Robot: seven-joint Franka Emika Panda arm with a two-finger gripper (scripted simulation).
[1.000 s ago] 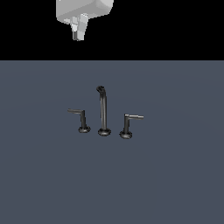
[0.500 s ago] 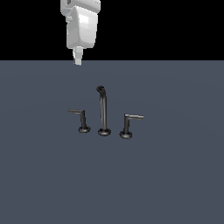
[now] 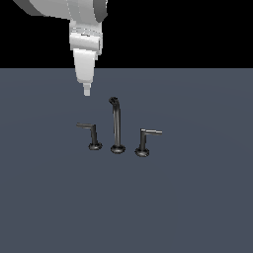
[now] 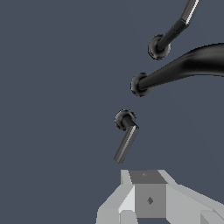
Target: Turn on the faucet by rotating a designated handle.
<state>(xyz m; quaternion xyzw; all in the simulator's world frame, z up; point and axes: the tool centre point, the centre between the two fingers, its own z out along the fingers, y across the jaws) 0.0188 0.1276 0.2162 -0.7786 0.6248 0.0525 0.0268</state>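
On the flat grey tabletop [image 3: 197, 207], the tool [image 3: 86, 91], fingers seemingly together, should descend beside the dull handle [image 3: 87, 127] and push its arm sideways, avoiding the spout [image 3: 116, 123]

The arm [image 3: 69, 10] is white, with rounded glossy shells and a dark grey band near the upper joint. Below it the wrist part [image 3: 86, 42] is a white block with light grey shading. The gripper [image 3: 86, 91] becomes narrow to a small white tip. In the wrist view its body [image 4: 148, 199] is grey and angular, with a darker square plate that carries a small diamond mark.
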